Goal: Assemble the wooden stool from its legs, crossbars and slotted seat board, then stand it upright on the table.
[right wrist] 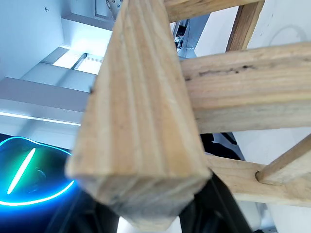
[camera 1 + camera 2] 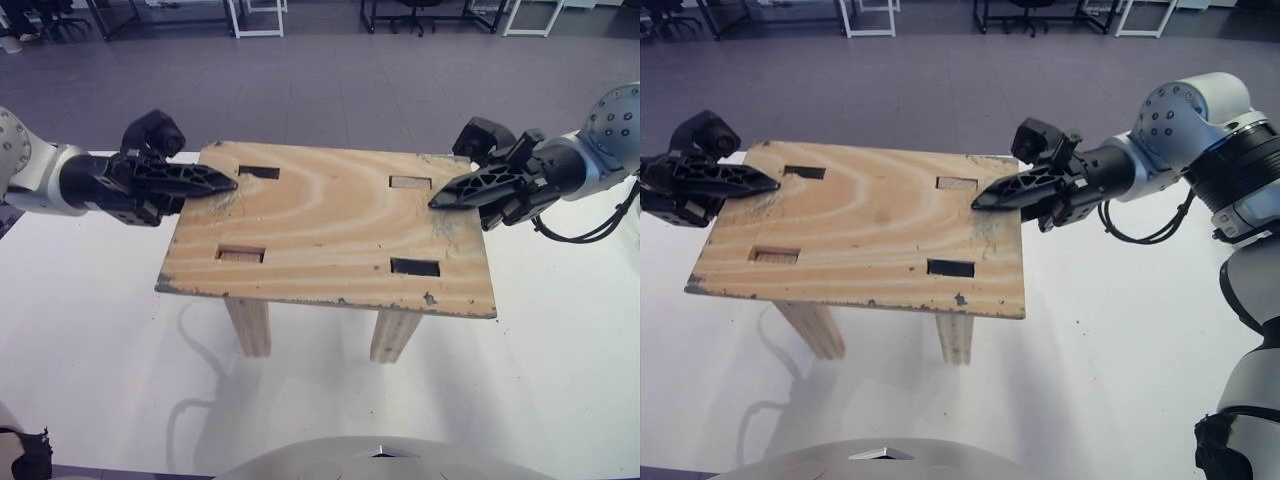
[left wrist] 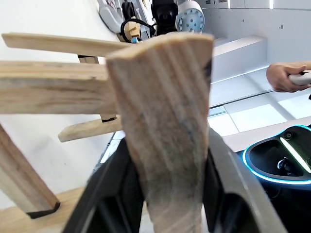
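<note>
From the head camera, the stool [image 2: 392,335] stood upright on the white table [image 2: 90,330]. The left gripper [image 2: 222,183] was clamped on the far left edge of the seat board [image 2: 330,230], and the right gripper [image 2: 442,199] on its far right edge. In the left wrist view, dark fingers [image 3: 111,190] pressed both sides of the wood. In the right wrist view, a crossbar [image 1: 252,92] ran behind the gripped edge.

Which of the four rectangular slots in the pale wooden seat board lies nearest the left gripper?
The dark slot at the seat board's far-left corner, beside the left gripper; the other three lie farther off.
</note>
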